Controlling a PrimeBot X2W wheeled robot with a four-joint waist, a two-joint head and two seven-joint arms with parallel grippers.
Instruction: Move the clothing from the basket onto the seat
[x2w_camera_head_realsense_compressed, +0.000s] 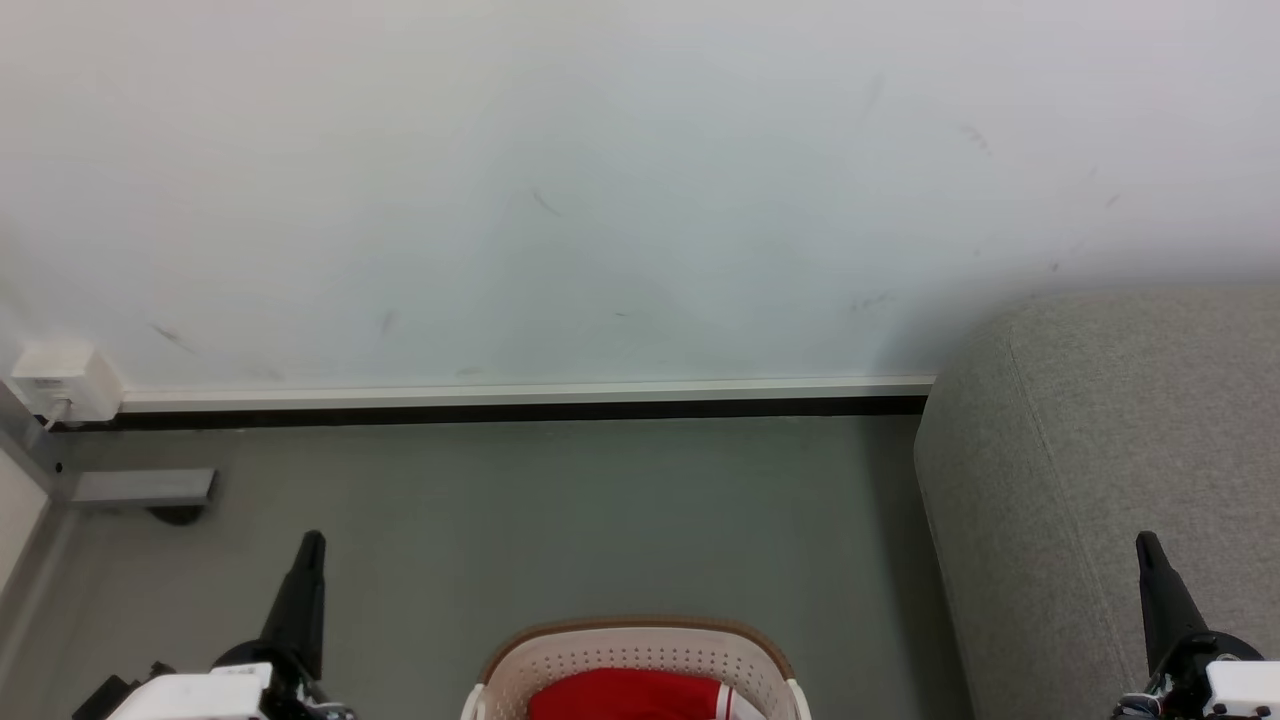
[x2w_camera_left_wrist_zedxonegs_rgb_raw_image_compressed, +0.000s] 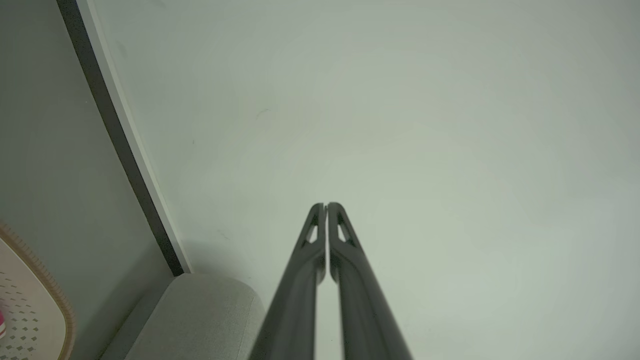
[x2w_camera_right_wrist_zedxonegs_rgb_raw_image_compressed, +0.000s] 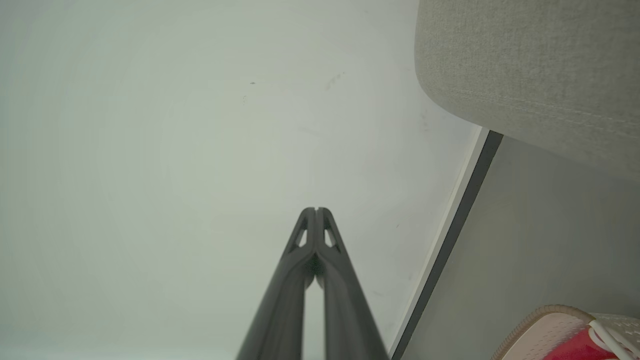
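The wall (x2w_camera_head_realsense_compressed: 600, 180) is white and plain, with a few small dark marks (x2w_camera_head_realsense_compressed: 545, 203) on it. At its foot runs a white strip (x2w_camera_head_realsense_compressed: 520, 390), and a thin black line (x2w_camera_head_realsense_compressed: 500, 408) runs right under that. The floor (x2w_camera_head_realsense_compressed: 560, 520) is smooth and grey. Low on the wall at the left sits a small white box (x2w_camera_head_realsense_compressed: 60, 378). Near it, a grey metal bar (x2w_camera_head_realsense_compressed: 145, 487) lies just above the floor. At the right, a big grey sofa (x2w_camera_head_realsense_compressed: 1100, 450) stands by the wall. The light is soft and even.
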